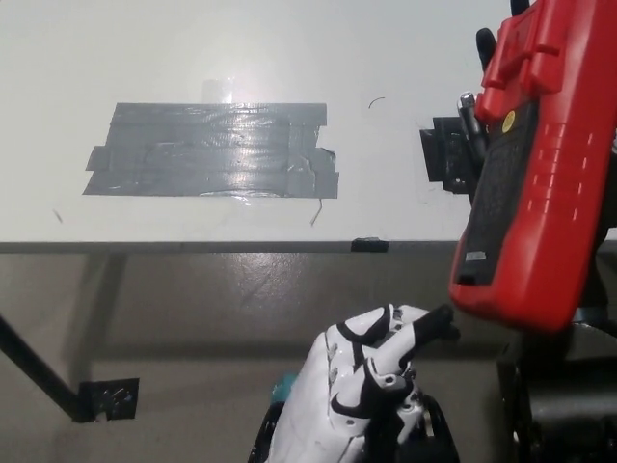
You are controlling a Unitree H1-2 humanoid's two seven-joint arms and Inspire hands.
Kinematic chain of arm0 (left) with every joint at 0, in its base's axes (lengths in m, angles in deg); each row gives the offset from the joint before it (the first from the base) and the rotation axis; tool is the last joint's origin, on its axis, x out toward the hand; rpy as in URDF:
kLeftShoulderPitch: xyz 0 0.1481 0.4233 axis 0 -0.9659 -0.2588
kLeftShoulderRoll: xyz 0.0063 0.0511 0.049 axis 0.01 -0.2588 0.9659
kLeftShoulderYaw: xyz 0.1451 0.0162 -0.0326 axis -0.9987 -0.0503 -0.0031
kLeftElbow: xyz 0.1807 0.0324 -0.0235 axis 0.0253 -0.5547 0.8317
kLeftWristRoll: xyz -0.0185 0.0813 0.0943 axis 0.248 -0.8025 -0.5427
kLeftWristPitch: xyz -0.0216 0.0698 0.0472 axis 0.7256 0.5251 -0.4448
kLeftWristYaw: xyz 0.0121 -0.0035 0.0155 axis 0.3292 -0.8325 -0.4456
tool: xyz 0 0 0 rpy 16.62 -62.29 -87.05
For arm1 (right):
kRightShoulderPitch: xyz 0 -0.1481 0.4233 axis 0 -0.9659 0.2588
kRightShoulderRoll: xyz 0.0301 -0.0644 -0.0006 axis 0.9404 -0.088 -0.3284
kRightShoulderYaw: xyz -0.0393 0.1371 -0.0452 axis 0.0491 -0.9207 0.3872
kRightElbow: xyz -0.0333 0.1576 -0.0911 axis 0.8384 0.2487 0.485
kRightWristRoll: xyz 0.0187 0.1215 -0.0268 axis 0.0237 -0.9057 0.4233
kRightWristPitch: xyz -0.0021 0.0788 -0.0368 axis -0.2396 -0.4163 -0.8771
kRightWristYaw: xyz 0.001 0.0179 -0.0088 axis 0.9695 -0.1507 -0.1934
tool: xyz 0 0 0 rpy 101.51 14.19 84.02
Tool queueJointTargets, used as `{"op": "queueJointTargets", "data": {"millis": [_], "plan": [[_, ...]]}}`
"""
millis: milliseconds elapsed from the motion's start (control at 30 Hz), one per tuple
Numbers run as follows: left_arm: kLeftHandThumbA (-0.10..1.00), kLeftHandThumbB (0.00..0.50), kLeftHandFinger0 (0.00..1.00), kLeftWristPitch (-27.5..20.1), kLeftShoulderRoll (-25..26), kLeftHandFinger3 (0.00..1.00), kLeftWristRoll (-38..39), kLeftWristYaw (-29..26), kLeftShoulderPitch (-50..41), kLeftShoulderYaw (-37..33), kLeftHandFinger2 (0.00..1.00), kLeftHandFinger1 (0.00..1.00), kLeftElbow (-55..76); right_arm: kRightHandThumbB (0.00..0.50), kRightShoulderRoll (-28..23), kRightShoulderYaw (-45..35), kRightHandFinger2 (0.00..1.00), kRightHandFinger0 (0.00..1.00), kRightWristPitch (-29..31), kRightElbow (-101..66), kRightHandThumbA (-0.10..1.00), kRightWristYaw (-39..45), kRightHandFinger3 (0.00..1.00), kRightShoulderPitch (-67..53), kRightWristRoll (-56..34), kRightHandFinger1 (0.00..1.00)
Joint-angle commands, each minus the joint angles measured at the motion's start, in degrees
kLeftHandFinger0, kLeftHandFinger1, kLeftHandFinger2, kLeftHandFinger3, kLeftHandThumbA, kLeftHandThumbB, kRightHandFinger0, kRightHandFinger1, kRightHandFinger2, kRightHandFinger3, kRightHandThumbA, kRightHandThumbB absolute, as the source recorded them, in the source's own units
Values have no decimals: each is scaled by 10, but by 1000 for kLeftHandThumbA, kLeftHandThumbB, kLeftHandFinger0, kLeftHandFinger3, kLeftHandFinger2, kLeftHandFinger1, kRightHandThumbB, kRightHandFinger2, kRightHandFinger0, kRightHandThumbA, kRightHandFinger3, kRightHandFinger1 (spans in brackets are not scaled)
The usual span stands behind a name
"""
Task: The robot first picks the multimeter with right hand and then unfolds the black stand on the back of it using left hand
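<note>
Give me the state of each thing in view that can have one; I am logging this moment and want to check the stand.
Red multimeter: held up off the table, back toward the camera.
Black stand: lying flat against the multimeter's back.
White left hand: below the multimeter, fingers curled, holding nothing.
Black right hand: mostly hidden behind the multimeter, holding it.
Grey tape patch: stuck flat on the white table.

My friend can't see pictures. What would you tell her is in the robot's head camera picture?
A red multimeter is held up at the right, its back with the black stand lying flat facing the camera. Below it, the white left robot hand curls loosely, touching nothing. Behind lies a white table with a grey tape patch.
</note>
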Motion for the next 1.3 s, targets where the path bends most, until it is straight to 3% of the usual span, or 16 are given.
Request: {"op": "queueJointTargets", "data": {"millis": [0,33,167,200,267,333,367,433,500,533,600,667,733,833,1000,1267], "plan": [[944,394,307,-13,-4,1000,6,-43,5,6,0,0,5,25,32,-2,752,0,32,-2,-100,11,1000,12,14,398],[962,402,330,-13,-5,1000,-1,-43,2,10,0,0,7,23,27,-6,745,0,33,4,-100,14,1000,14,13,391],[1000,425,819,-13,15,1000,-13,-30,-25,32,2,0,13,1,-21,-49,724,0,42,70,-100,40,1000,40,19,379],[997,424,863,-13,19,1000,-6,-30,-32,37,0,1,11,0,-34,-59,734,0,46,93,-100,52,979,49,36,373],[970,389,707,-13,45,1000,-5,-49,-42,38,101,33,0,1,-59,-77,748,0,54,138,-100,62,978,65,72,353],[1000,383,811,-13,76,1000,14,-36,-46,45,192,111,-11,5,-84,-84,750,0,65,177,-100,77,1000,76,111,344],[1000,396,1000,-11,83,1000,23,1,-59,64,371,347,-7,27,-102,-82,745,0,78,202,-100,88,956,83,145,322],[1000,347,1000,8,111,1000,19,33,-75,86,709,607,2,43,-135,-82,826,0,107,266,-100,96,896,105,212,324],[1000,313,1000,16,120,1000,0,36,-87,102,969,866,3,56,-169,-64,779,0,118,310,-100,86,856,125,286,318],[1000,304,1000,20,122,1000,-7,36,-94,108,1000,951,2,57,-187,-54,762,0,128,334,-100,83,841,135,324,289],[1000,279,1000,17,132,1000,-5,38,-106,116,1000,1000,-6,92,-209,-45,729,0,143,388,-100,66,788,163,372,277],[1000,274,1000,21,137,1000,-2,41,-113,123,1000,1000,-9,95,-243,-13,615,0,179,451,-100,45,743,191,469,155],[1000,275,1000,22,141,1000,-5,40,-117,132,1000,1000,-13,108,-267,15,619,0,196,508,-100,26,716,219,527,109],[1000,277,1000,28,146,1000,3,44,-117,144,1000,1000,-18,139,-292,41,675,0,245,604,-100,30,698,267,558,195],[1000,252,1000,25,139,1000,-1,44,-114,150,1000,1000,-28,166,-322,93,685,0,247,750,-100,0,709,347,598,269],[1000,251,1000,6,128,1000,-23,32,-129,151,1000,1000,-44,148,-320,124,627,0,271,922,-100,2,717,429,573,225]]}}
